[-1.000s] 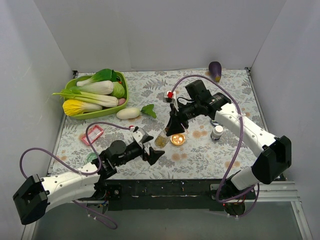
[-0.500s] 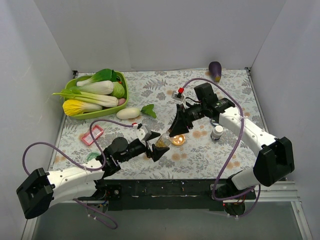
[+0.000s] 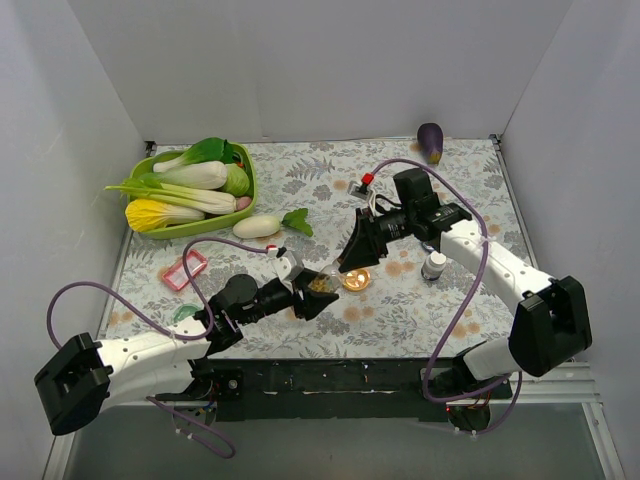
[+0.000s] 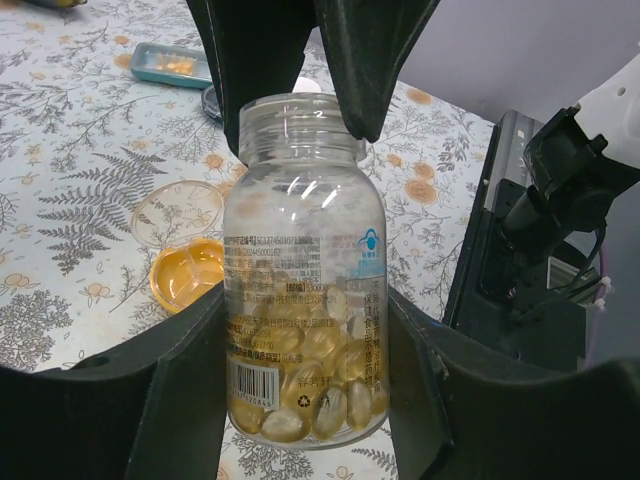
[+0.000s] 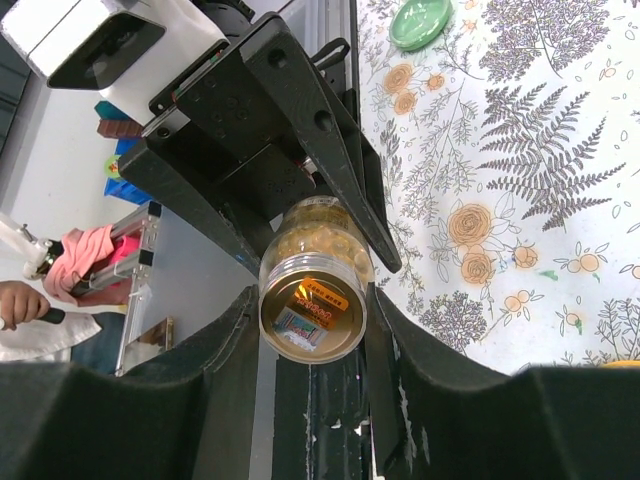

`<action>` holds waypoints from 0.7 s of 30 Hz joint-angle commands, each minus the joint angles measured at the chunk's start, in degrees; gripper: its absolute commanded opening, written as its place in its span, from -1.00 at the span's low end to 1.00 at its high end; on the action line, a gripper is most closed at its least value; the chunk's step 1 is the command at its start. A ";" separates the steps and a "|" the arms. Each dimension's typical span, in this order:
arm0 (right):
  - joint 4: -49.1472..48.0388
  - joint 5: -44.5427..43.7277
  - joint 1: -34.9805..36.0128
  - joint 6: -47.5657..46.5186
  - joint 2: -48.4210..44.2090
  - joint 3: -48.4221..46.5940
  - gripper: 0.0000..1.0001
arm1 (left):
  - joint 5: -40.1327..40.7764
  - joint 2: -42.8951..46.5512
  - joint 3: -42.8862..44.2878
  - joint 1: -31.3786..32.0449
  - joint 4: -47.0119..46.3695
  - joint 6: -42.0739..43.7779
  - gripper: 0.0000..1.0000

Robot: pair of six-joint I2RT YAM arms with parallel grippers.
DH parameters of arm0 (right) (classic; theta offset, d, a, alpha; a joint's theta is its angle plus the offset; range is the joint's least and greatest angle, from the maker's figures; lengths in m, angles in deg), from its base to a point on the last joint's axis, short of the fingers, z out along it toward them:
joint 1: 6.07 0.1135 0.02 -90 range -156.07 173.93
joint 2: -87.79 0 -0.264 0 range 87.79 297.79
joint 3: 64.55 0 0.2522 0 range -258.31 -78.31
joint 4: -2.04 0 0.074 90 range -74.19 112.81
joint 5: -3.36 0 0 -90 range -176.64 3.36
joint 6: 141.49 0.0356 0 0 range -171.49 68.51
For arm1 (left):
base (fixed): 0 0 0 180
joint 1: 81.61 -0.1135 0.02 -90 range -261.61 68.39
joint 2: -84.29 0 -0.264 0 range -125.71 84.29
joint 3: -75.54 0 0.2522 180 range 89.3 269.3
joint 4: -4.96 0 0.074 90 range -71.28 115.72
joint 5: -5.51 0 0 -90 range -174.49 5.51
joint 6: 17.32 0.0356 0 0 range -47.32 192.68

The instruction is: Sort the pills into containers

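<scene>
Since a second earlier, my left gripper (image 3: 314, 291) had advanced and closed on the pill bottle (image 4: 305, 270) from both sides; my right gripper (image 3: 341, 268) gripped its neck. Just beyond lay the amber dish (image 4: 188, 278). If both pulled, pills (image 4: 300, 372) could spill.

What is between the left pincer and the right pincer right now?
The clear pill bottle. The left wrist view shows it upright between the fingers of the left pincer, with the right pincer reaching in from the far side at its neck.
</scene>
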 commanded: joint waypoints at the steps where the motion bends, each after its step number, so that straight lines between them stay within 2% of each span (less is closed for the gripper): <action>1: 0.67 3.73 -0.32 -1.72 -2.96 -0.67 -0.97 | -1.58 2.00 0.99 0.06 1.85 -0.72 -1.00; 2: 2.43 4.25 -0.32 -4.08 -3.05 -1.20 -0.97 | -2.72 2.96 0.64 -0.03 1.68 -1.08 -1.00; 4: 7.25 5.22 -0.32 -14.96 -3.14 -2.86 -0.97 | -3.86 6.03 -0.50 -0.03 0.98 -1.96 -1.00; 6: 16.65 6.28 -0.32 -24.53 -3.14 -6.20 -0.97 | -6.06 7.80 -1.91 -0.03 0.36 -3.27 -1.00; 7: 20.77 5.58 -0.23 -34.94 -3.31 -7.69 -0.97 | -6.76 8.59 -2.17 -0.03 0.18 -3.71 -1.00; 10: 35.45 4.97 -0.05 -53.26 -4.01 -12.62 -0.97 | -10.10 9.74 -2.18 -0.03 0.71 -5.12 -1.00; 11: 37.84 4.96 0.04 -62.81 -4.28 -13.59 -0.97 | -10.81 9.48 -2.00 -0.03 0.71 -5.47 -1.00; 14: 42.61 1.72 1.61 -72.37 -6.04 -16.58 -0.97 | -13.36 8.60 -1.21 -0.03 0.80 -6.62 -1.00; 21: 35.77 -7.69 6.36 -76.00 -11.49 -16.76 -0.97 | -15.30 6.75 -0.77 -0.03 0.97 -6.88 -1.00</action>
